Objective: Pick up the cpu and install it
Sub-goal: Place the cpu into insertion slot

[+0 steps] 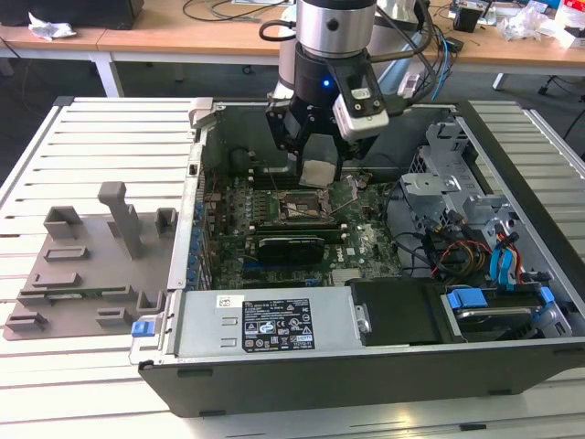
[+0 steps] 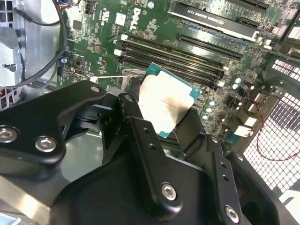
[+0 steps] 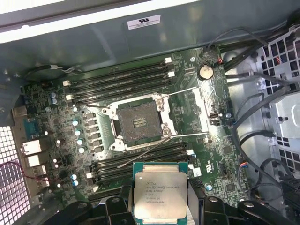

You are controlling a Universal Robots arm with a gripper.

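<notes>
Claw (image 1: 320, 174) clamped on the cpu (image 3: 160, 196) by opposite edges, jaws closed to chip width. I'm holding it above the motherboard (image 3: 215, 159) inside the open case (image 1: 366, 380), near the bare socket (image 3: 139, 123), not seated.

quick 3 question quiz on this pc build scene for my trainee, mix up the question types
1. True or false: the hand holds the cpu.
2. The socket is: A) open and empty, B) filled with a chip, C) covered by a fan.
3. Fill in: the cpu hangs above the green ____.
Key: 1 true; 2 A; 3 motherboard.
</notes>
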